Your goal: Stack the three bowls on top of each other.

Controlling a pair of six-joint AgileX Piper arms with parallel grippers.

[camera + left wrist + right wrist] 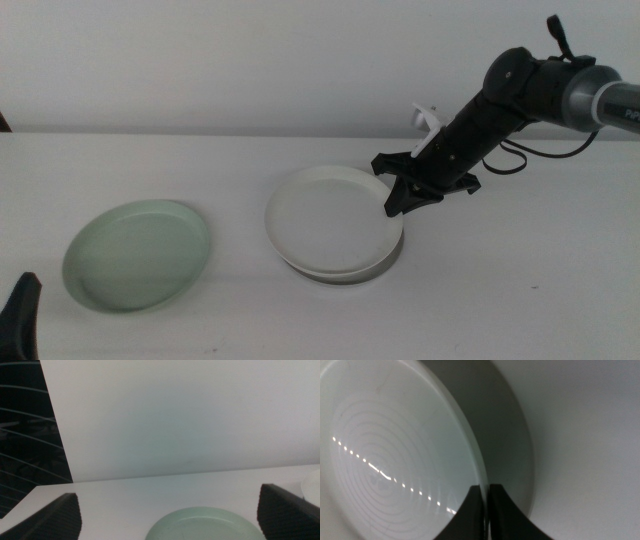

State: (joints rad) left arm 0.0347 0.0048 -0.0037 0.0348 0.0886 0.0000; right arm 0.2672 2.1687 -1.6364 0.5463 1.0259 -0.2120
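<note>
The right claw [393, 205] pinched the cream-white bowl's [325, 215] rim, tilted over the grey bowl [385, 268] at mid-bench, while the mint green bowl [135, 255] waited unstacked before the spread left claw [170, 515].

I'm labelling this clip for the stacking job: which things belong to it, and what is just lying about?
Belongs:
cream-white bowl, rim pinched by the right gripper
grey bowl under it
mint green bowl, apart
left gripper, waiting

Lying about:
nothing besides the table
</note>
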